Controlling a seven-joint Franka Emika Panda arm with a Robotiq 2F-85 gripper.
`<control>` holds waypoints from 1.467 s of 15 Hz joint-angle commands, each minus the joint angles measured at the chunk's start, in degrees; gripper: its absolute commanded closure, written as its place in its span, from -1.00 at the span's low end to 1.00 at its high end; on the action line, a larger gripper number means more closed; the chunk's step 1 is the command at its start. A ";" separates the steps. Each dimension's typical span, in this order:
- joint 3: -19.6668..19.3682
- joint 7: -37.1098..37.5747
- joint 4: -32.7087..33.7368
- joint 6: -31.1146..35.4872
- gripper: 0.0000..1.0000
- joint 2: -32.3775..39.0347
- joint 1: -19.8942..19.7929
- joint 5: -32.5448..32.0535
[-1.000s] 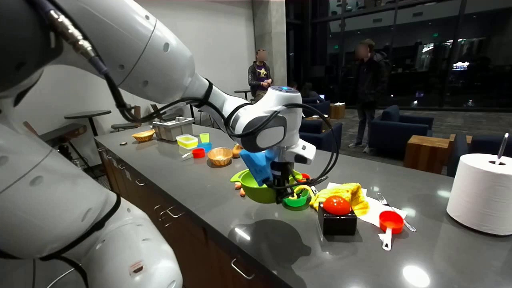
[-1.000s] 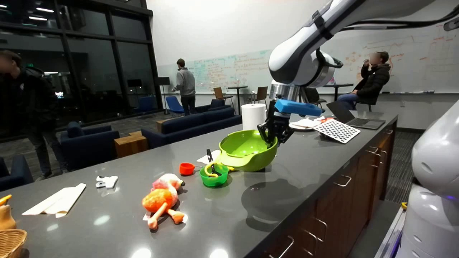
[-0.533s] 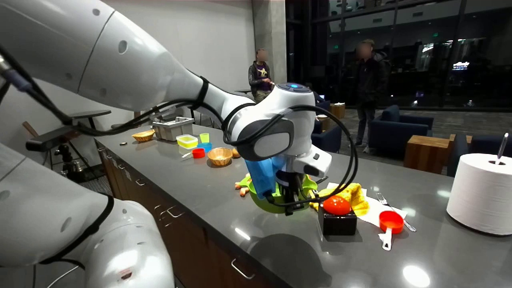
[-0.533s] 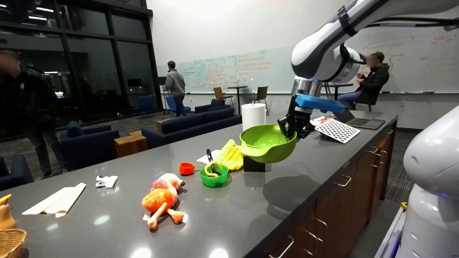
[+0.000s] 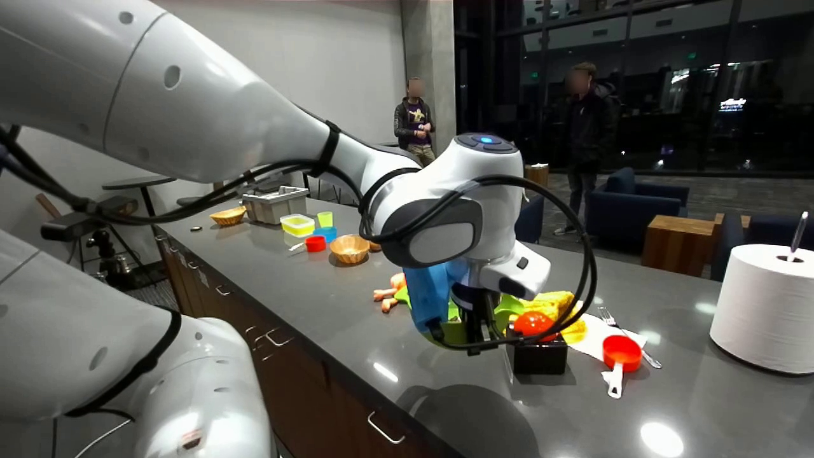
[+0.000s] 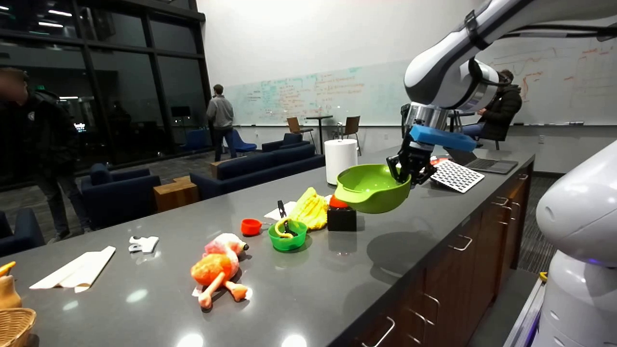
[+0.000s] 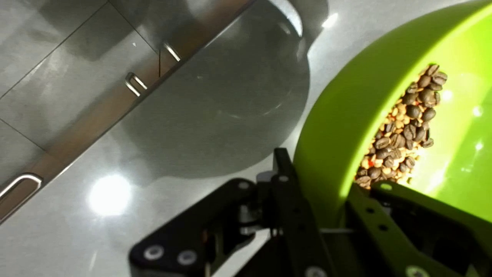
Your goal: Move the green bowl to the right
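The green bowl [image 6: 381,202] is held in the air above the grey counter, with its shadow below it. In an exterior view it is mostly hidden behind the gripper, and only bits of green bowl [image 5: 455,334] show. My gripper [image 6: 406,177] is shut on the bowl's rim, one finger inside and one outside. In the wrist view the gripper [image 7: 317,173] pinches the wall of the bowl [image 7: 342,104]. Dark coffee beans [image 7: 409,132] and pale grains lie inside the bowl on the side near the gripper.
A black box with a red dome [image 6: 342,220] stands close beside the bowl, with a yellow cloth [image 6: 311,212] behind. A small green cup [image 6: 288,241] and a plush bird [image 6: 217,270] lie farther left. A red measuring cup [image 5: 622,353] and paper roll [image 5: 766,312] stand at right.
My gripper has carried the bowl to the right in the second exterior view, away from the small green cup and past the black box. The bowl stays raised above the counter.
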 commanded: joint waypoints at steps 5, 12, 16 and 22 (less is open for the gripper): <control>-4.94 -2.77 -0.04 2.99 0.93 1.47 -0.90 2.97; -8.13 -4.67 -0.37 11.11 0.93 8.48 -2.19 3.23; -10.87 -6.91 -0.61 16.06 0.93 13.37 -1.98 5.26; -15.63 -15.76 -0.79 23.13 0.93 21.58 1.34 16.97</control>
